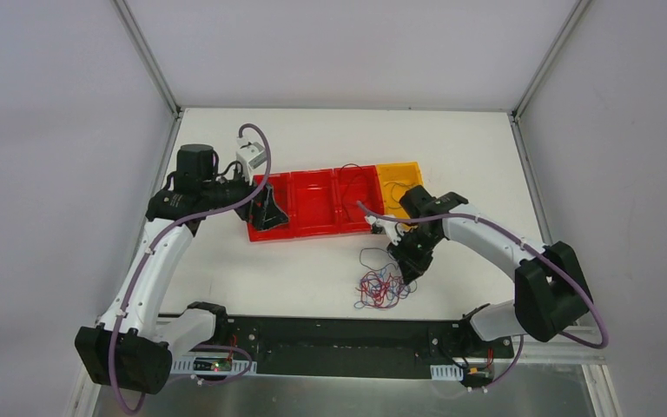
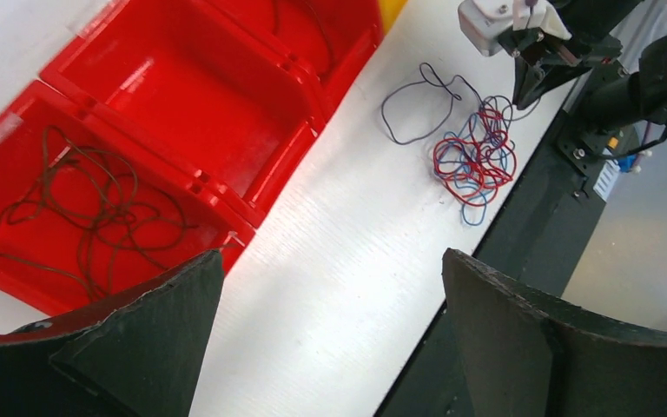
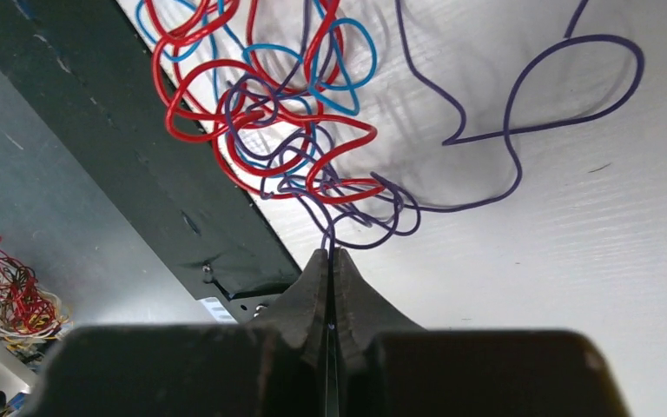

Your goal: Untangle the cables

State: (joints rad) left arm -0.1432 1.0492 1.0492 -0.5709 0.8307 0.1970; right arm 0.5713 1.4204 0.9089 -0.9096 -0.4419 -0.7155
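**Red, blue and purple cables [image 1: 380,287]: 3 strands sorted, the knot to go**

We find the cables bunched in 1 small clump on the white bench [image 1: 295,278], near its front edge. The right gripper [image 3: 330,261] sits just beside the clump. Its fingers are pressed together on a purple cable [image 3: 511,148] where that cable leaves the knot (the pinch is plain in the wrist view). Red and blue loops cross over and through the purple one close to the grip, so nothing there looks free yet.

The left gripper [image 2: 330,265] hangs with its jaws spread wide and nothing between them, over the near corner of the leftmost red bin [image 2: 0,165]. A dark cable [image 2: 87,204] lies loosely coiled in that bin, and another thin strand [image 1: 346,193] shows in the 3rd red bin [image 1: 352,226].

We judge the job partly done. 3 cables seem sorted into bins, while at least 3 colours are knotted together on the bench. What is left, by our reading, is to draw the purple cable out of the red and blue loops. Those then need separating and binning 1 by 1.
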